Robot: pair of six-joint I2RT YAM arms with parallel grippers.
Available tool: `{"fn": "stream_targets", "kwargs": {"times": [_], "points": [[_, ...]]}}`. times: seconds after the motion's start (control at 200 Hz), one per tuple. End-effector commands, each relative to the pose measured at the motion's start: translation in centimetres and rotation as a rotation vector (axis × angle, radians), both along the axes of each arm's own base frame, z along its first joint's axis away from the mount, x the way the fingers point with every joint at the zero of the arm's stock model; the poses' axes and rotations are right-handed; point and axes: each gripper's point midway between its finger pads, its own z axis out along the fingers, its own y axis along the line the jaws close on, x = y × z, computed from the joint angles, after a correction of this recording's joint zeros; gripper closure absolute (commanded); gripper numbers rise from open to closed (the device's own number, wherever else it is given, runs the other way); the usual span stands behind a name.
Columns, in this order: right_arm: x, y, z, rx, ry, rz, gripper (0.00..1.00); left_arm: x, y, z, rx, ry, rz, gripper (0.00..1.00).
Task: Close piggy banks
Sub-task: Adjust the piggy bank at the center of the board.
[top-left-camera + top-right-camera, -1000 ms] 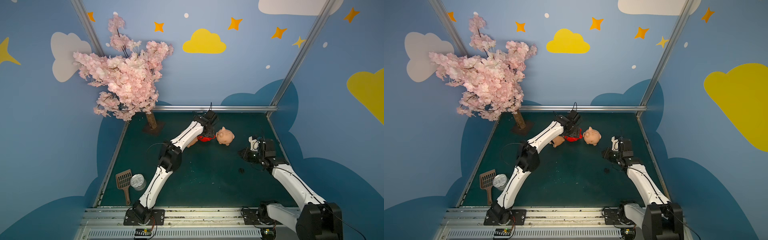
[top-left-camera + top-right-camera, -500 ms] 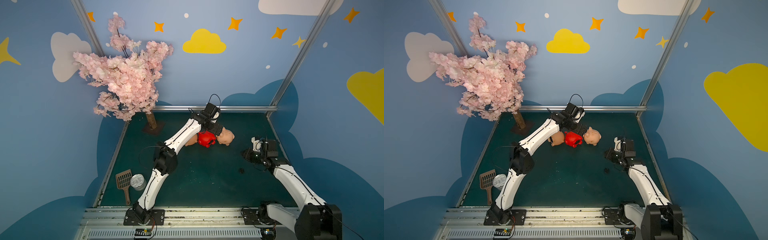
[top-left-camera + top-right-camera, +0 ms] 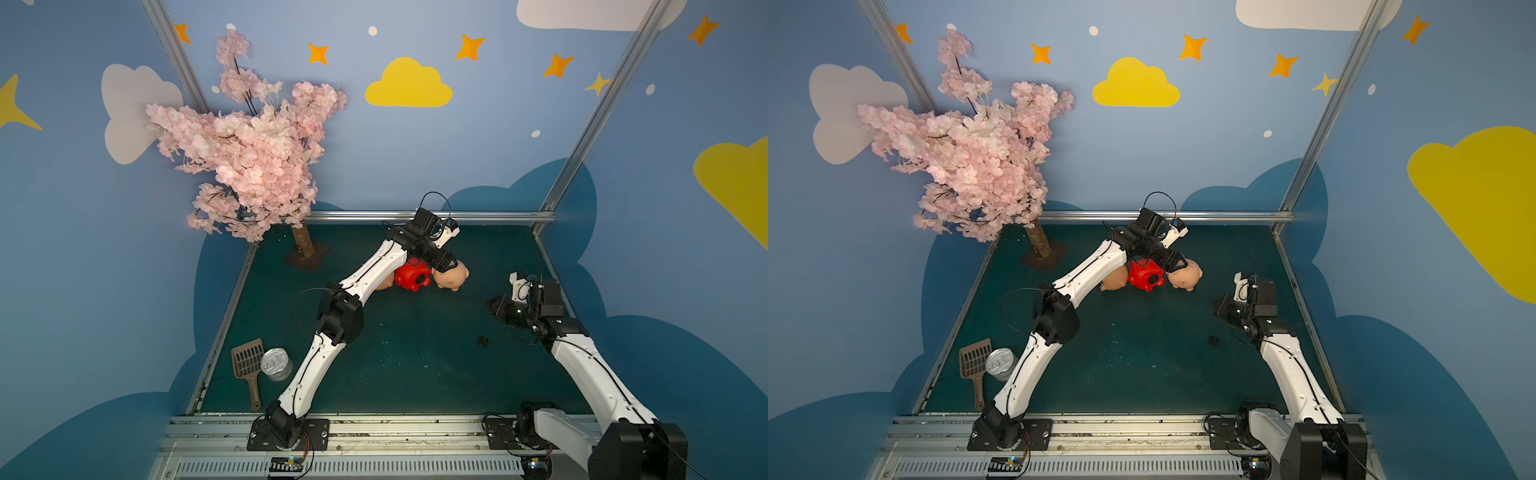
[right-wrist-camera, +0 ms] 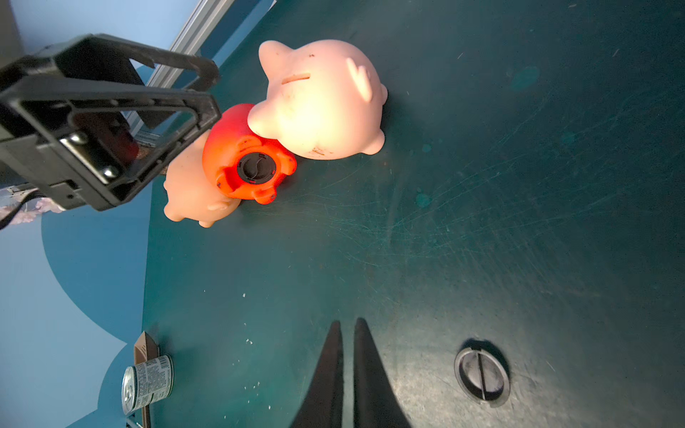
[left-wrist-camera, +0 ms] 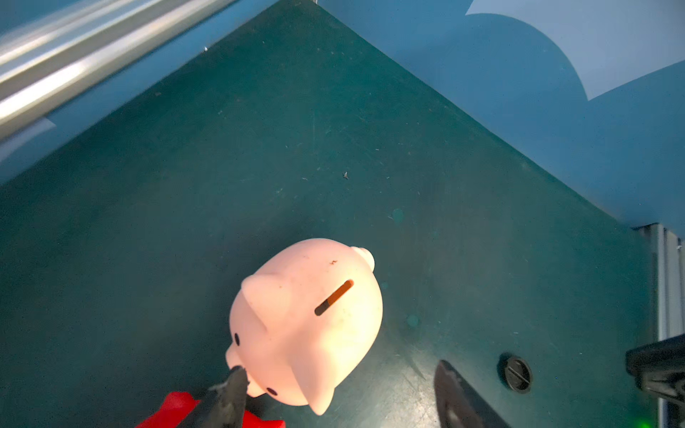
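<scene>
Three piggy banks sit in a row at the back of the green mat. A peach one (image 3: 384,281) is half hidden behind my left arm. The red one (image 3: 412,274) lies on its side with a dark plug (image 4: 255,168) in its belly hole. The other peach pig (image 3: 452,277) stands slot up (image 5: 307,318). My left gripper (image 3: 446,266) (image 5: 339,368) hangs open over this pig's head, one fingertip (image 5: 237,374) by the snout. My right gripper (image 3: 496,305) (image 4: 346,322) is shut on nothing, low over the mat. A loose dark plug (image 3: 482,340) (image 4: 482,374) lies beside it.
A pink blossom tree (image 3: 249,158) stands on a square base (image 3: 307,254) at the back left. A brown scoop (image 3: 247,361) and a tin can (image 3: 276,365) lie at the front left. An aluminium rail (image 3: 498,216) and blue walls close in the mat.
My left arm has swung from over the red pig to over the right peach pig, uncovering the red one. The right arm has barely moved.
</scene>
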Motion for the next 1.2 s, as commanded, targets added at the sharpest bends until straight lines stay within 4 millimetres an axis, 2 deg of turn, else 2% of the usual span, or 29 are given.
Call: {"fn": "stream_targets", "kwargs": {"times": [0.0,0.135,0.43,0.596,0.611,0.661,1.196], "points": [[-0.5,0.0,-0.2,0.001,0.007,0.012,0.90,-0.8,-0.4,-0.5,-0.032,0.062,-0.020,0.31],[-0.6,0.1,-0.3,0.009,0.013,0.012,0.89,-1.2,-0.3,-1.6,-0.033,0.107,-0.003,0.36],[-0.7,0.2,-0.1,0.017,0.011,0.010,0.90,-1.7,-0.1,-2.8,-0.029,0.128,0.019,0.34],[-0.6,0.2,0.0,0.018,0.006,0.010,0.89,-2.1,-0.8,-2.3,-0.048,0.129,0.007,0.35],[-1.0,0.2,-0.9,0.018,0.028,0.010,0.89,-2.1,-0.8,-2.3,-0.049,0.130,0.006,0.34],[-1.1,0.2,-1.1,0.020,0.035,0.010,0.89,-2.3,-1.1,-2.1,-0.056,0.129,0.001,0.35],[-1.5,0.3,-1.4,0.027,0.052,0.014,0.89,-4.4,-3.3,-0.1,-0.075,0.079,-0.023,0.35]]}}
